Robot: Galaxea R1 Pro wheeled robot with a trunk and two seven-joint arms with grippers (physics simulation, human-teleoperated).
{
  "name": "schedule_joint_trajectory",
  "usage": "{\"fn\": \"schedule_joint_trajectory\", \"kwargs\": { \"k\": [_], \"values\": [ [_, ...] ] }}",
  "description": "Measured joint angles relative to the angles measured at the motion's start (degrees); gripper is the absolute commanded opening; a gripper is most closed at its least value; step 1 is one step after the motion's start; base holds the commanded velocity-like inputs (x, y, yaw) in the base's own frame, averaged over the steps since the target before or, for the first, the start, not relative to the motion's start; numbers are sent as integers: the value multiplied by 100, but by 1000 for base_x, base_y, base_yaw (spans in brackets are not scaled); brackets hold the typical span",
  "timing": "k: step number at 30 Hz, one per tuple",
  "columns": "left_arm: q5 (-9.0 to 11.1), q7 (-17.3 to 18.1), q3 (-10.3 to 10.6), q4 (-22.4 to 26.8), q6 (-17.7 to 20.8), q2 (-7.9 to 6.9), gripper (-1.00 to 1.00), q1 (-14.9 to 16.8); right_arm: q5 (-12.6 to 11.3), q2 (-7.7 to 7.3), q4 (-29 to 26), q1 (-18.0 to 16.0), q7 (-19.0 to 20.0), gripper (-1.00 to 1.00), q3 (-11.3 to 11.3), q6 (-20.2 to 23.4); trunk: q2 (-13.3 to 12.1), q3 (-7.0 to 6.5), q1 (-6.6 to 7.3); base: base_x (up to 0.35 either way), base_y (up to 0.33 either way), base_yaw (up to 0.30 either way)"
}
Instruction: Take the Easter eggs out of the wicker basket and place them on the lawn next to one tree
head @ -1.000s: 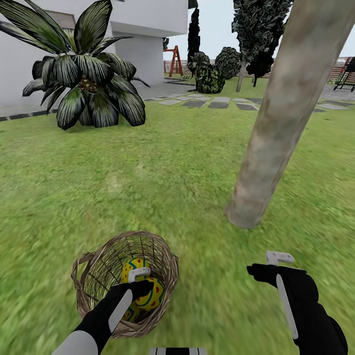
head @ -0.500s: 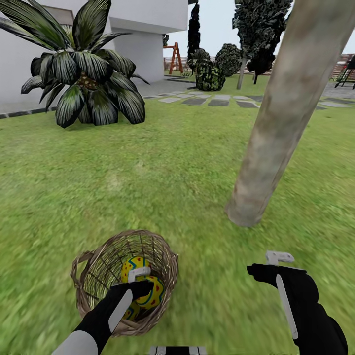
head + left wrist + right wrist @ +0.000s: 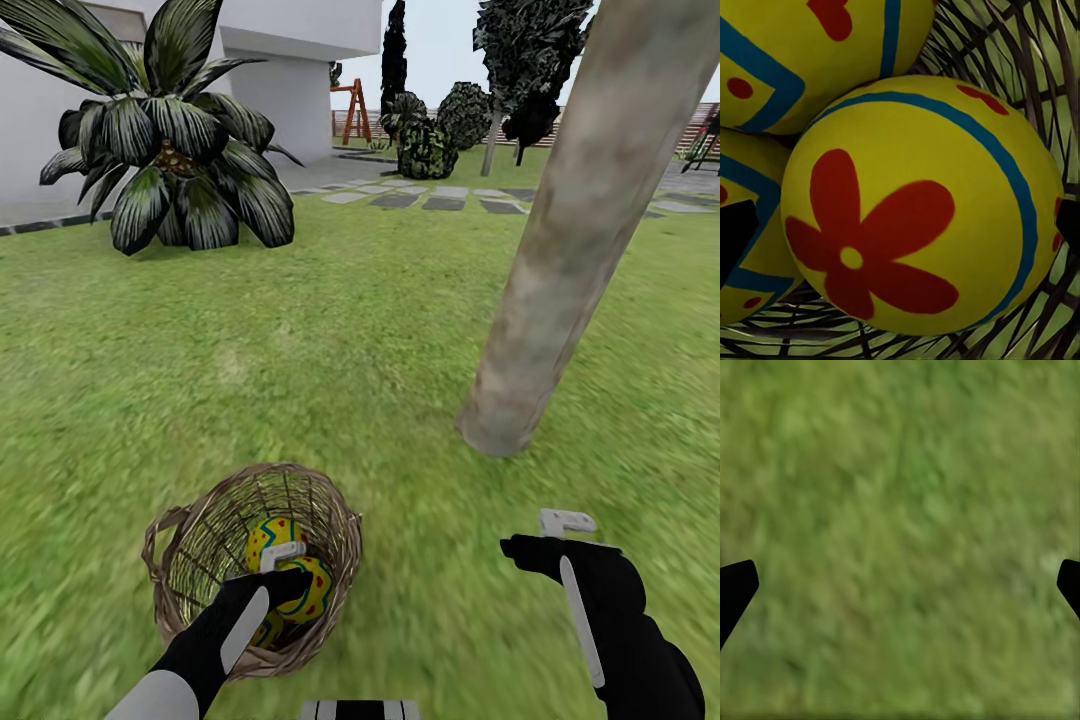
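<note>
Three Easter eggs (image 3: 915, 210) are counted in the left wrist view, all yellow with blue bands and red marks, packed against one another inside one wicker basket (image 3: 330, 520). In the head view two of them are plainly distinguished, the upper at (image 3: 272, 533) and the lower at (image 3: 315, 590); the third is largely covered by the arm. The nearest egg, marked with a red flower, is seen in the left wrist view lying between the two dark fingertips (image 3: 735, 236), which stand wide apart at either edge; contact with the egg cannot be confirmed. The left gripper (image 3: 283, 570) is recorded as lowered into the basket's mouth, directly over the eggs, with its fingers spread.

One right gripper (image 3: 545, 545) is noted well to the side of the basket, held above the lawn (image 3: 330, 330), its fingers likewise parted and nothing between them; bare grass is seen past its fingertips (image 3: 736, 589) in the right wrist view.

The basket is found standing upright on the lawn, near the base of one tree (image 3: 560, 250), whose thick grey-brown trunk rises beyond the right gripper. One short palm (image 3: 170, 130) is observed farther off beside a white house (image 3: 290, 70), and a row of grey stepping stones (image 3: 440, 200) is laid across the grass behind.
</note>
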State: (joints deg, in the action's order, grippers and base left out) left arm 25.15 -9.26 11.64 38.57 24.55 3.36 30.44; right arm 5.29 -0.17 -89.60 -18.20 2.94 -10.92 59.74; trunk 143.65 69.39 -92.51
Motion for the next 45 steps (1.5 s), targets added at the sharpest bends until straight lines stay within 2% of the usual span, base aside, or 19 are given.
{"fn": "schedule_joint_trajectory", "kwargs": {
  "k": [3, 7, 16, 19, 45],
  "values": [
    [0, 7, 0, 3, 3, 7, 100, 6, 0, 0, 0, 2, 0, 100, 1, 0, 0, 0, 0, 0, 0, 0],
    [-2, 16, 2, 7, 15, 16, 100, 11, 0, 0, 0, 3, 0, 100, -1, 0, 5, 88, -11, 0, 0, 0],
    [-9, 29, 10, 115, 25, 18, 100, 13, 0, 0, 0, 4, 0, 100, 1, 0, 5, 89, -10, 0, 0, 0],
    [-9, 29, 10, 116, 24, 19, 100, 13, 0, 0, 0, 4, 0, 100, 1, 0, 9, 154, -18, 0, 0, 0],
    [-9, 44, 10, 115, 68, 1, 100, 13, 0, 0, 0, 2, 0, 100, 1, 0, 9, 155, -18, 0, 0, 0]
  ]
}}
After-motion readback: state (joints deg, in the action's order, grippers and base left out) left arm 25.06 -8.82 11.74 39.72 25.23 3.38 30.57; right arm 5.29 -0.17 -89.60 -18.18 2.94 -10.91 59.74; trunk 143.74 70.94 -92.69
